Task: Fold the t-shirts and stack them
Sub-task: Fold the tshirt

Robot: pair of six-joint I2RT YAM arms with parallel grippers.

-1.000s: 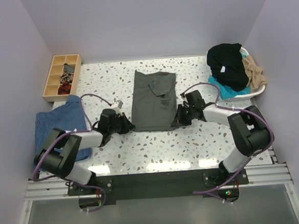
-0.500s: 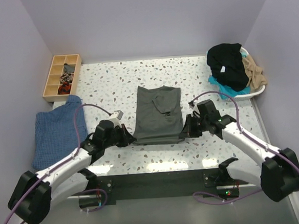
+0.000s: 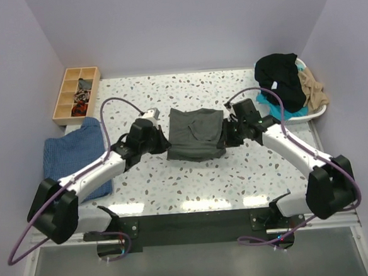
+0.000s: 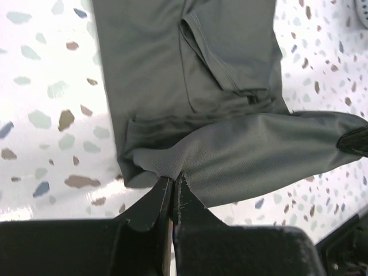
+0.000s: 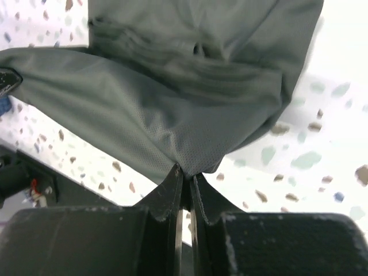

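1. Now the near hem of the plain charcoal-grey cloth t-shirt has been carried back over its body, left of the white plastic basket.
2. A hem corner is pinched in the left tool and in the right tool.
3. Halving is judged nearly done.

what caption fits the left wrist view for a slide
Left gripper shut on the hem of the grey t-shirt, raised above the rest on the speckled table

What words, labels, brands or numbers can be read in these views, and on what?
None can be read. The grey t-shirt, pinched by the left gripper and right gripper, is plain. The wooden tray holds items too small to show any text.
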